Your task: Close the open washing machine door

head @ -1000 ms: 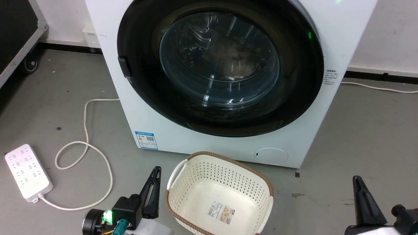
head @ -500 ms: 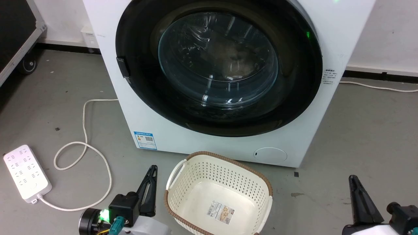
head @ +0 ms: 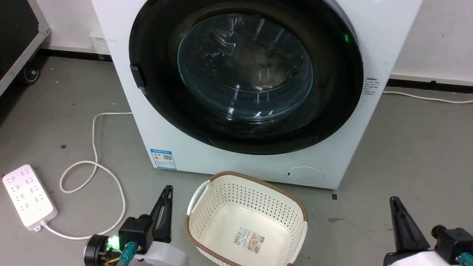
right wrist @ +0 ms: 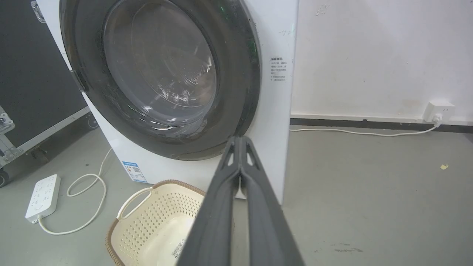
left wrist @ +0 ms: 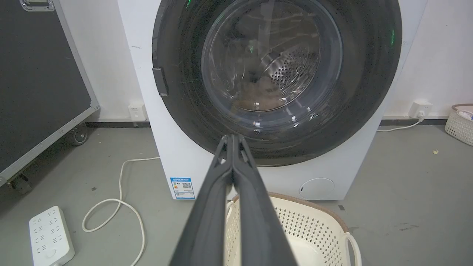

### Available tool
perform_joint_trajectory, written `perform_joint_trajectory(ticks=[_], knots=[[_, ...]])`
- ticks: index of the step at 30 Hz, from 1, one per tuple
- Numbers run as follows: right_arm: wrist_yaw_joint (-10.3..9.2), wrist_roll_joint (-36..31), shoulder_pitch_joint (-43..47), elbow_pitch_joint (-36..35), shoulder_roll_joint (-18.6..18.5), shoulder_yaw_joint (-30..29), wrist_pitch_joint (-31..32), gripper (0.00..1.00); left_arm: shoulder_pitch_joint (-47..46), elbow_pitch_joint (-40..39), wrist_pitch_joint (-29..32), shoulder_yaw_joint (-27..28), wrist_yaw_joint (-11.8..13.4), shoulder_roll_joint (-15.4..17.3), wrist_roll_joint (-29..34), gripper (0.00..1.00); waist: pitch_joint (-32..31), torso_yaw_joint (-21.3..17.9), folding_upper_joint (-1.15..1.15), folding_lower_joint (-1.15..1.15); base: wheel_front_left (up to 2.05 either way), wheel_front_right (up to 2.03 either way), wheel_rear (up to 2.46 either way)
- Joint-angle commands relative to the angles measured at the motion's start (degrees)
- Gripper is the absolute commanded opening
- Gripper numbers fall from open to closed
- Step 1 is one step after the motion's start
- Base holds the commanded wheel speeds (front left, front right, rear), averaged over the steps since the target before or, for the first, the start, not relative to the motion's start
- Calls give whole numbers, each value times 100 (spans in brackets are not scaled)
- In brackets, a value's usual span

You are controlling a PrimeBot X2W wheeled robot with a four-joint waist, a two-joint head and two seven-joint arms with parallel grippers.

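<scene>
Black washing machine door (head: pixel 245 74) flush on white machine (head: pixel 384 44) | left claw (head: pixel 169 189) pinched together, empty | right claw (head: pixel 394 201) same

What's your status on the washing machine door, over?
Left gripper shut, right gripper shut, both low and empty. Washing machine door flush against the machine, looks closed. Cream basket on floor in front, below the door.

**Test Room Set Up as a Laundry Corner**

A white front-loading washing machine (head: pixel 159 122) stands on a bare grey concrete floor (head: pixel 417 147) against a plain white wall (right wrist: pixel 369 55). A black flight case (left wrist: pixel 37 81) on castors sits at the floor's left edge. A power strip (head: pixel 27 199) and its looped cord (head: pixel 93 133) lie loose on the floor. A perforated cream laundry basket (head: pixel 240 199) sits before the machine.
</scene>
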Motion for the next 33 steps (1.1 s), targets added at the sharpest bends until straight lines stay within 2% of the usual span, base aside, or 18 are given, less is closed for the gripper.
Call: perform_joint_trajectory(ticks=[1,33], knots=[[-1,-65,-102,-44,28,19,30,0,22,-38,35,39,-25,-20,44,0,0,-2,0,0,0,0,0],[-3,-427,-263,-162,57,184,454,0,40,-243,457,384,-68,-72,197,0,13,-70,0,0,0,0,0]])
